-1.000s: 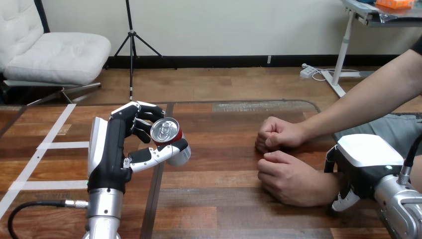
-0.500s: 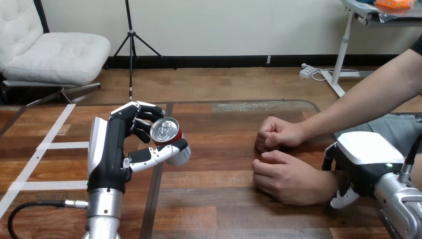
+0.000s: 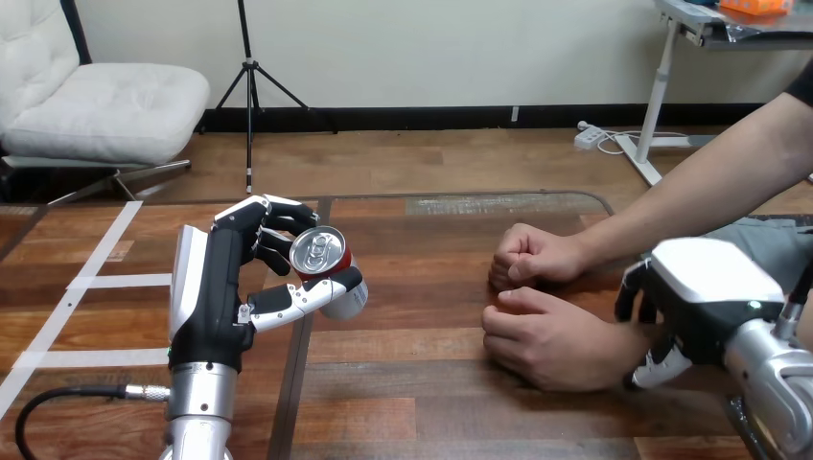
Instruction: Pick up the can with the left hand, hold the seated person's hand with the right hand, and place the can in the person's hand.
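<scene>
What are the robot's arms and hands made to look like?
Both forearms are silver metal cylinders. The left hand is black, with a white shell along its back and jointed black-and-white fingers. The right hand matches: a rounded white shell over black.

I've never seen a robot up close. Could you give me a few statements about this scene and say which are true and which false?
1. The left hand grips the can. True.
2. The can lies in the person's hand. False: it is in the robot's left hand, apart from both of the person's hands.
3. The person's farther hand and nearer hand both rest on the table. True.
4. The right hand holds nothing. True: its fingers and thumb are partly open by the nearer hand's wrist.
</scene>
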### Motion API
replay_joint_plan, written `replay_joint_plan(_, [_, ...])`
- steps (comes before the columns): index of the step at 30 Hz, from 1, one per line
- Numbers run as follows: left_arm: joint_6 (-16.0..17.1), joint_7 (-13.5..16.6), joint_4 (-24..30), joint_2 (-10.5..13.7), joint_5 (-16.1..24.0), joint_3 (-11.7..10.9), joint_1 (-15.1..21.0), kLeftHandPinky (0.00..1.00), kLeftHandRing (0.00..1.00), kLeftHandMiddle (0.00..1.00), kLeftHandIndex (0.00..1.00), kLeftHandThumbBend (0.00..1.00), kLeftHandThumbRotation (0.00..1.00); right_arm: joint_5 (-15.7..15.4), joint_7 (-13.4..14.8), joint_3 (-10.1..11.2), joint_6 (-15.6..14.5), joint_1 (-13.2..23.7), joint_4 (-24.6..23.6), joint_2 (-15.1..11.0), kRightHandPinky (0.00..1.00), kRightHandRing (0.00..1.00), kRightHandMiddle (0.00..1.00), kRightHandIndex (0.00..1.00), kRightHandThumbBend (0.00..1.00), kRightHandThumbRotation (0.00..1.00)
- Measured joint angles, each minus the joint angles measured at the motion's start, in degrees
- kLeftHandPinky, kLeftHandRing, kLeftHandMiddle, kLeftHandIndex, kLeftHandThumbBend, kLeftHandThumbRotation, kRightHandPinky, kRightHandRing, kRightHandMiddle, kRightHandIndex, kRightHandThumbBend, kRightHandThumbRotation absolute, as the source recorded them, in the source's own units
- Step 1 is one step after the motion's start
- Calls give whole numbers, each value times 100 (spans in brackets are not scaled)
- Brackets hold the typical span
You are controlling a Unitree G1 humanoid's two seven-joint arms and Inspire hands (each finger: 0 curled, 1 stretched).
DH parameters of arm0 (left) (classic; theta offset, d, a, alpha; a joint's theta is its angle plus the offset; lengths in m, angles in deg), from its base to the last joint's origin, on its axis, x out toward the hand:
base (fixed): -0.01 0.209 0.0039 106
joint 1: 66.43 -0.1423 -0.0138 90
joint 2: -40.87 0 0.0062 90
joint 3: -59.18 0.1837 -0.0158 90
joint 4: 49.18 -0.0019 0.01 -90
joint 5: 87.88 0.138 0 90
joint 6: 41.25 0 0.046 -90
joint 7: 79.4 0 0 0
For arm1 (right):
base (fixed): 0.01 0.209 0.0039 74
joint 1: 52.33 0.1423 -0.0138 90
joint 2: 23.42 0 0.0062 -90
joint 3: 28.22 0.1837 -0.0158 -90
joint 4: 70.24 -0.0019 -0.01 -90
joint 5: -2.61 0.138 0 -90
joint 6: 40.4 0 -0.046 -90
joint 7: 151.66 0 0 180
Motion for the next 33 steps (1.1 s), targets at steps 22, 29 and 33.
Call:
replay_joint_plan(22, [0,-5,-1,0,-15,0,0,35,41,48,52,68,0,40,7,272,87,1,-702,-7,43,50,55,56,84,0])
replay_joint_plan(29, [1,-5,-2,-1,-11,3,3,35,41,48,52,68,0,109,28,352,163,1,-778,-7,43,50,55,55,84,0])
replay_joint_plan(33, [1,0,-3,-1,4,6,6,35,41,48,52,68,0,112,24,389,163,1,-850,-7,43,50,55,55,84,0])
